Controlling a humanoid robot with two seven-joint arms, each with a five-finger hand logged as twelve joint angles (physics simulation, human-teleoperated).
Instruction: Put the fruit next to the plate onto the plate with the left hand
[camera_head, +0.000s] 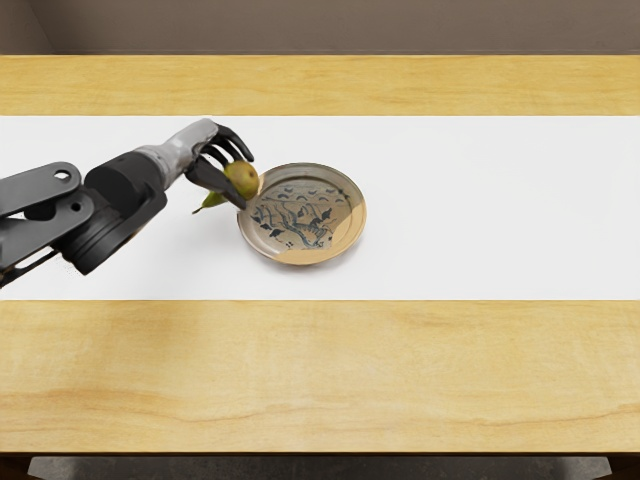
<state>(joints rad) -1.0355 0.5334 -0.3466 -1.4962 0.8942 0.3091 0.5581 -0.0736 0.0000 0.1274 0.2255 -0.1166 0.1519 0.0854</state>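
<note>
One pear (241, 179), clamped in the left hand's (215, 162) fingers (236, 148), right at the patterned plate's (355, 215) left rim. Plate's on the white runner (500, 200), closer to the bench's (320, 370) far edge.

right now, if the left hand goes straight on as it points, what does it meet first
Likely the plate: the left hand, holding the fruit, points at its nearest rim. Height is unclear, so it might pass above.
</note>
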